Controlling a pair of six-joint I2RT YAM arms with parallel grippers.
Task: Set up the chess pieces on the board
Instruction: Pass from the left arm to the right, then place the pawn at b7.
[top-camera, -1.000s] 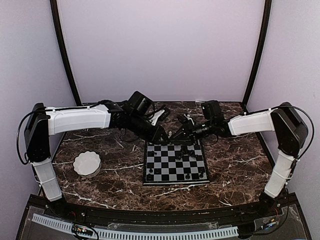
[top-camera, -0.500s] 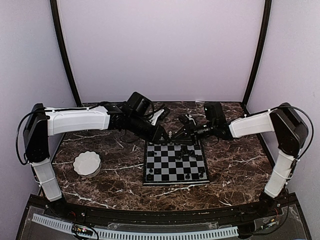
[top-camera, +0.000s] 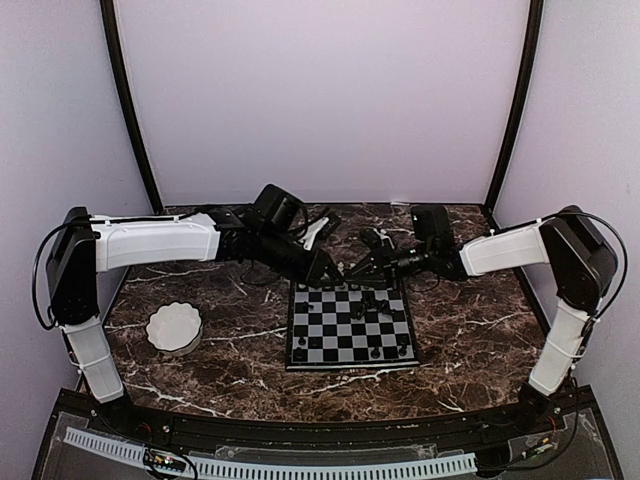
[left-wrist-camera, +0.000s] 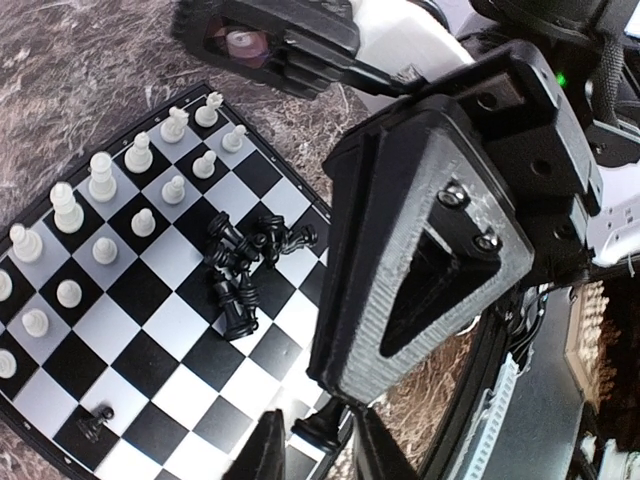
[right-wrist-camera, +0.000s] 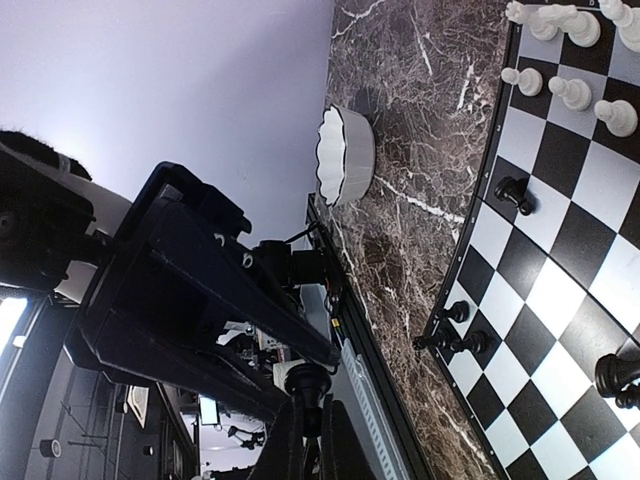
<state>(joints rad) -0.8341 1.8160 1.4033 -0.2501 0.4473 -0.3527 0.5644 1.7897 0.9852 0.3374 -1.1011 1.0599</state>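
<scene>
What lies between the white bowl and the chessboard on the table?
Only bare marble tabletop; nothing stands between the bowl and the board, as the top external view shows.

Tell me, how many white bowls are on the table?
1. The white bowl sits on the marble table, left of the chessboard, apart from it. No other shows.

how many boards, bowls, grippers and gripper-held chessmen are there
board: 1
white bowl: 1
grippers: 2 (left gripper, right gripper)
held chessmen: 1 (right's black piece)
total: 5
</scene>
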